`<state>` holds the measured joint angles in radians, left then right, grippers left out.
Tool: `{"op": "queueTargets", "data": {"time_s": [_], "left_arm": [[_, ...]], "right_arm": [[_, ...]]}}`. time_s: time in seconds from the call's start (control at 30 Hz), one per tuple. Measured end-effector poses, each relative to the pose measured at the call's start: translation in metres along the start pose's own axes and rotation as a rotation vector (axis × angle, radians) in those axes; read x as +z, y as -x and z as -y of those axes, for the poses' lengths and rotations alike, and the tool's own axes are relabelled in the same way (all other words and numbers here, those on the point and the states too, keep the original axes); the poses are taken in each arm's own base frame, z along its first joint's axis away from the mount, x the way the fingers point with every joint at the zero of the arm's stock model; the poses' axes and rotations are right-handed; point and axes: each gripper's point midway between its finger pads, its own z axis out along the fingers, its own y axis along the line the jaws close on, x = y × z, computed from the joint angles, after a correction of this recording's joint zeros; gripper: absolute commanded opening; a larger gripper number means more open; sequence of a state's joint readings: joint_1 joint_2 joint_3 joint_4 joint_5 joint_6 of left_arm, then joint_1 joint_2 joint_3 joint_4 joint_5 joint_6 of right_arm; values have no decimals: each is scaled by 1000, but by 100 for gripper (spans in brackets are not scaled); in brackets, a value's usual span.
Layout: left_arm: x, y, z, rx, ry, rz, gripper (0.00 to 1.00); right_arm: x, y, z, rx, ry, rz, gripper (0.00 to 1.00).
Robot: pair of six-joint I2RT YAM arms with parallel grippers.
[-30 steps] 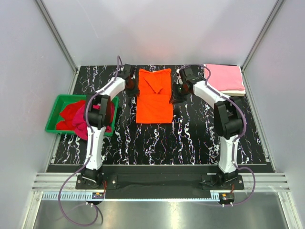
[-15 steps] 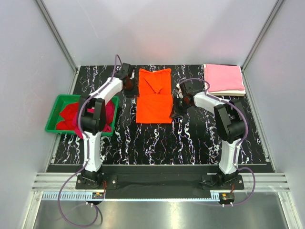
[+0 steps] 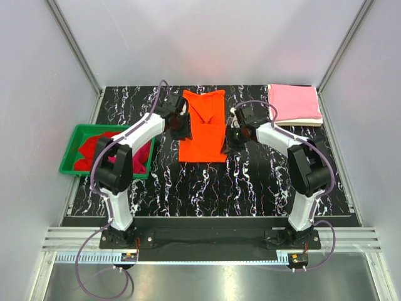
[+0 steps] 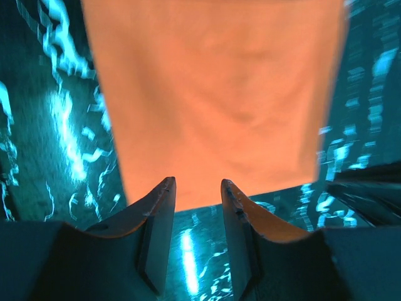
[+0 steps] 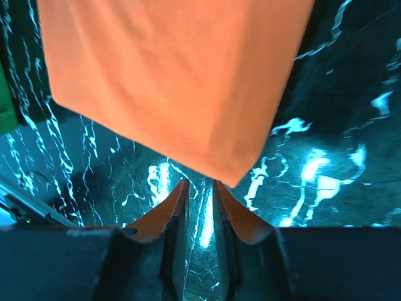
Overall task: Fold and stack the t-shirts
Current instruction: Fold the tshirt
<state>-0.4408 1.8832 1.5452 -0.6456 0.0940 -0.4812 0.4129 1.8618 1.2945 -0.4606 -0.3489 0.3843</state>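
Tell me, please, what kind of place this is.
Probably a laboratory robot cell, not a home: plain white walls and metal framing enclose a black marbled table, with a green bin of unfolded t-shirts.

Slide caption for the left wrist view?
Left claw, parted, poised at the edge of the bright orange cloth t-shirt on black marbled tabletop.

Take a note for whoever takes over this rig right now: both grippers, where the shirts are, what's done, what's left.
Left gripper: open, empty, at the orange shirt's left edge.
Right gripper: narrowly open, empty, at its right side.
Orange shirt: table centre, looks partly folded.
Done: pink shirt folded on the cream-white shirt, far right corner.
Left: finish and stack the orange one; red shirts wait in the green bin.
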Motion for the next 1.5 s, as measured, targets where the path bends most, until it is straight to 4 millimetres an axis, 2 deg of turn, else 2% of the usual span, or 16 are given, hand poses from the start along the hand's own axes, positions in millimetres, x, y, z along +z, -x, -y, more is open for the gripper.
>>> {"op": "queueTargets", "data": {"time_s": [0.13, 0.3, 0.4, 0.47, 0.53, 0.63, 0.77, 0.9, 1.07, 1.3, 1.37, 1.43, 1.47, 1.5], "left_arm": [[19, -30, -20, -31, 47, -87, 40], [34, -62, -33, -36, 88, -162, 40], [37, -78, -36, -30, 105, -192, 40], [39, -86, -38, -26, 113, -208, 43], [38, -91, -40, -28, 120, -217, 47], [28, -88, -42, -38, 122, -206, 49], [10, -68, -48, -76, 103, -153, 49], [6, -58, -61, -114, 109, -134, 49], [8, -61, -61, -122, 103, -146, 49], [25, -77, -63, -130, 105, -204, 49], [28, -82, -66, -135, 112, -219, 47], [30, -83, -66, -137, 114, -222, 40], [31, -83, -66, -139, 114, -223, 33], [32, -84, -66, -141, 114, -224, 23]], "right_arm": [[12, -17, 0, -7, -18, -29, 24], [26, -48, 29, 30, -106, -93, 22], [25, -47, 31, 29, -117, -78, 27], [23, -48, 32, 28, -120, -70, 35], [18, -50, 33, 34, -126, -64, 38], [10, -52, 30, 52, -124, -52, 42], [7, -47, 25, 82, -115, -29, 43], [8, -42, 22, 103, -110, -20, 43], [17, -28, 17, 104, -97, 0, 40], [30, -32, 24, 113, -109, -25, 37], [30, -32, 24, 114, -105, -26, 34], [30, -32, 24, 115, -104, -25, 31], [30, -32, 24, 116, -104, -25, 25], [30, -32, 24, 113, -104, -25, 20]]}}
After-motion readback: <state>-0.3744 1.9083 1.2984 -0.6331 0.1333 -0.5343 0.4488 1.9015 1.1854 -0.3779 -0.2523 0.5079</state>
